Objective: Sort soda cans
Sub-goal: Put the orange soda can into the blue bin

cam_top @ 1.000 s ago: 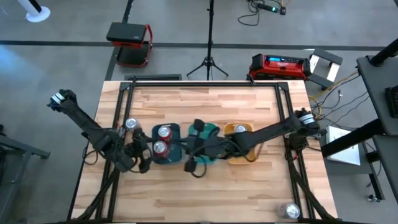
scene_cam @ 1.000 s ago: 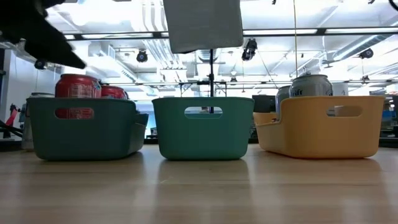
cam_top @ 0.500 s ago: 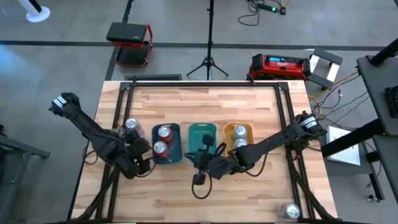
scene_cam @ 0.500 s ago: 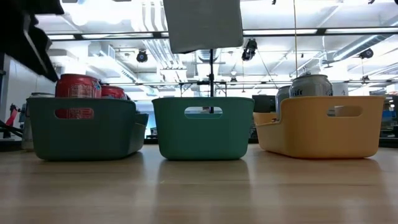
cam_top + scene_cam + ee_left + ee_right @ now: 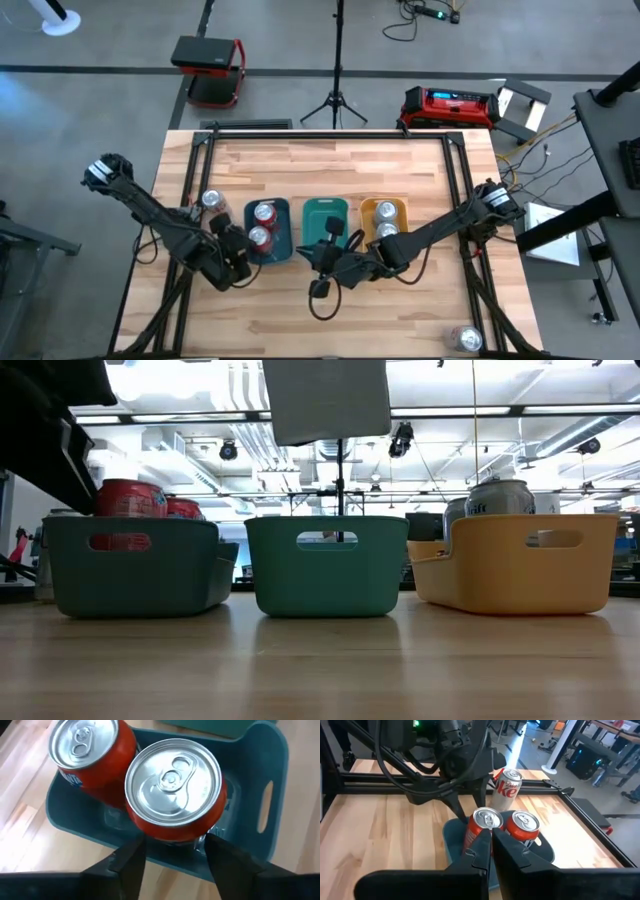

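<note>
Two red soda cans stand upright on their bases in the blue tray. My left gripper hangs open over that tray's near end, one finger on either side of the nearer red can, touching neither can nor tray. Two silver cans stand in the orange tray. Another silver can stands on the table left of the blue tray. My right gripper is shut and holds nothing, in front of the green tray, pointing toward the blue tray.
The three trays stand side by side in a row across the table's middle. One more can stands at the table's near right corner. The black frame rails run along the table's sides.
My left gripper has moved a little to the right, closer to the red cans. My right gripper has pulled off the green tray toward the near edge. The nearer red can has shifted a little to the right; the other cans have stayed in place.
</note>
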Motion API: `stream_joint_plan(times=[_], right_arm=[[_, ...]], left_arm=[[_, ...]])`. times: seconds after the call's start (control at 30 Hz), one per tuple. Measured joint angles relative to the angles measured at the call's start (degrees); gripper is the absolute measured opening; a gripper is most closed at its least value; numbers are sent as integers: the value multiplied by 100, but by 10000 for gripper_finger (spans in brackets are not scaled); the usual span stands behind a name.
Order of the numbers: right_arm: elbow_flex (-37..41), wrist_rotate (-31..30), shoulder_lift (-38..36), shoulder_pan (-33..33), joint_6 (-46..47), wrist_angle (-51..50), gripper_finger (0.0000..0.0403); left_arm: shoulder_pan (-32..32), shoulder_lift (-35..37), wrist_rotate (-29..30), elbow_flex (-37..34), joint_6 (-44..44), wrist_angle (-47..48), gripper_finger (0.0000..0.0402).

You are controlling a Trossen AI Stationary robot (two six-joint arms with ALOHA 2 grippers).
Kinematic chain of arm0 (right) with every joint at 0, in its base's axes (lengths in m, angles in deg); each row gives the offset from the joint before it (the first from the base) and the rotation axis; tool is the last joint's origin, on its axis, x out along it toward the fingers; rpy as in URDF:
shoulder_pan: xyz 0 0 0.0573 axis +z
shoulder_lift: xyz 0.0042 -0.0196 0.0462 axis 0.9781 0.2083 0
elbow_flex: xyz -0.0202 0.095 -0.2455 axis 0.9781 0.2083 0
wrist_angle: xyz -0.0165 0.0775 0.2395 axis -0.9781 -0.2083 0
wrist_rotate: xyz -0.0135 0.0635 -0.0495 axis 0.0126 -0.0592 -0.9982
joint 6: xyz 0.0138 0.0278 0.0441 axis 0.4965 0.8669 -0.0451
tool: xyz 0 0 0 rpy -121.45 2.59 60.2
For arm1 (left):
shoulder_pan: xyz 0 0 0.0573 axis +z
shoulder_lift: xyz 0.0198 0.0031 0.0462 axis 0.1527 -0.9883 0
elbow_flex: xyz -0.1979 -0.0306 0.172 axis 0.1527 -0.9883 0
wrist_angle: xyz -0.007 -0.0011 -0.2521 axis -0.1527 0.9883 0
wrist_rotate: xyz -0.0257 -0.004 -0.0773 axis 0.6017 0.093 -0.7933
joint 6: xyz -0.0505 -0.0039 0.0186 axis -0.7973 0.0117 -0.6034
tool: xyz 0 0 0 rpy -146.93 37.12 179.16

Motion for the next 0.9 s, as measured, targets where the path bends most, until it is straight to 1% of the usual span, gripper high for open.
stream_joint_plan(times=[0.13, 0.4, 0.57, 0.73, 0.9], right_arm=[[0, 0, -1, 11, 36, 0, 12], [0, 4, 1, 11, 39, 0, 12], [0, 9, 1, 11, 39, -2, 12], [0, 46, 1, 11, 39, -9, 12], [0, 46, 1, 11, 39, -82, 12]], left_arm=[[101, -72, -99, 0, -20, -34, 158], [176, -170, -322, -2, -48, -166, 117], [178, -187, -53, -4, 54, -413, 100], [178, -187, -42, -4, 66, -324, 79], [178, -189, -43, -4, 51, -270, 77]])
